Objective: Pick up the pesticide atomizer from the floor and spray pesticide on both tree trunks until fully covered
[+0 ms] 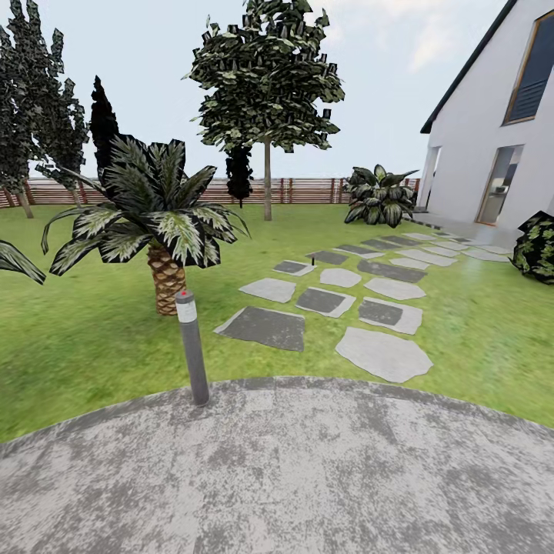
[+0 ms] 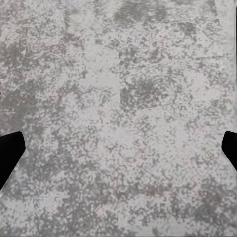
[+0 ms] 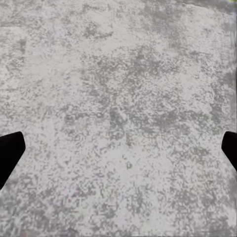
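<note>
Head view: grey mottled paving (image 1: 292, 477) across lower frame, lawn (image 1: 92, 338) beyond. Task tree (image 1: 267, 77) upper centre, trunk (image 1: 267, 181) before slat fence (image 1: 308, 190); second tree (image 1: 35, 100) at upper left edge. Palm (image 1: 158, 223) left of centre, bollard lamp (image 1: 192, 346) below it. House (image 1: 492, 131) upper right.

Left end effector (image 2: 118, 148) spread wide over paving, pinching nothing. Right end effector (image 3: 118, 148) likewise.

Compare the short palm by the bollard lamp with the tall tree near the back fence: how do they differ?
Trunk: the palm has a stubby, scaly brown trunk; the tall tree has a slim, smooth, bare trunk.
Crown: the palm's striped fronds arch low, almost to the lawn; the tall tree carries a blocky, mottled crown high up.
Place: the palm stands just behind the bollard lamp, the tall tree far back by the fence.
Both grow from the lawn and stand upright.
</note>
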Motion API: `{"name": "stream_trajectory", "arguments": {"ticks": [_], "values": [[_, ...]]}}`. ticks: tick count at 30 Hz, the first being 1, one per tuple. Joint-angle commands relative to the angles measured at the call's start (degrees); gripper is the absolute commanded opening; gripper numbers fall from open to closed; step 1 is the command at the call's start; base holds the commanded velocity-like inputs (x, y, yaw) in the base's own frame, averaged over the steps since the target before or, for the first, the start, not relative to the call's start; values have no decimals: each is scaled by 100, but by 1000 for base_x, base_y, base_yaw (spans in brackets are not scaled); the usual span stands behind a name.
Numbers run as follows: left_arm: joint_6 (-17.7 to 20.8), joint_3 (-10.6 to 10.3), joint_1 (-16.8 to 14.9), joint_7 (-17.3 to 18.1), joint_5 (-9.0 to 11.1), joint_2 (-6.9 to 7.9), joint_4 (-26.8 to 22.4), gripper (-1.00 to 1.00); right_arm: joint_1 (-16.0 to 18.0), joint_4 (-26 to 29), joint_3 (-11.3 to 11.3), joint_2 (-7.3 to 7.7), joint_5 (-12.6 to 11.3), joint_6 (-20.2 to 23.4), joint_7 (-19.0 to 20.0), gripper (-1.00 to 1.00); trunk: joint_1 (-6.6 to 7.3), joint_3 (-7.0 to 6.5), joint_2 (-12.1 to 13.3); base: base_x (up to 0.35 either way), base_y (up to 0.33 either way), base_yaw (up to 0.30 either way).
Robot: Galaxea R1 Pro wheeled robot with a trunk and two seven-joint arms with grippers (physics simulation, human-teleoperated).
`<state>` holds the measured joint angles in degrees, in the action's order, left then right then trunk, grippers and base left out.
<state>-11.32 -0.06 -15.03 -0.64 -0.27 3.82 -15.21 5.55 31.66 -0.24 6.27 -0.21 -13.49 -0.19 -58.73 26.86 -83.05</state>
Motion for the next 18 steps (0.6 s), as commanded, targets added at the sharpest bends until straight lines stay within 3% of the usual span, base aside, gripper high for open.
{"name": "stream_trajectory", "arguments": {"ticks": [1,7,13,18], "values": [[-21,-1,-34,-7,0,1,4,100,53,2,-3,-1,-4,-28,6,100,0,7,-3,0,0,0],[-85,9,-70,-6,4,6,13,100,216,-1,35,-25,23,-62,47,100,0,7,-3,4,-1,0],[-528,14,-68,-14,10,24,93,100,234,-9,40,-45,29,-66,46,100,0,8,-3,157,-156,-10],[-602,15,-70,-15,10,31,103,100,236,-12,12,-39,22,-58,35,100,0,22,-3,175,-229,-212]]}}
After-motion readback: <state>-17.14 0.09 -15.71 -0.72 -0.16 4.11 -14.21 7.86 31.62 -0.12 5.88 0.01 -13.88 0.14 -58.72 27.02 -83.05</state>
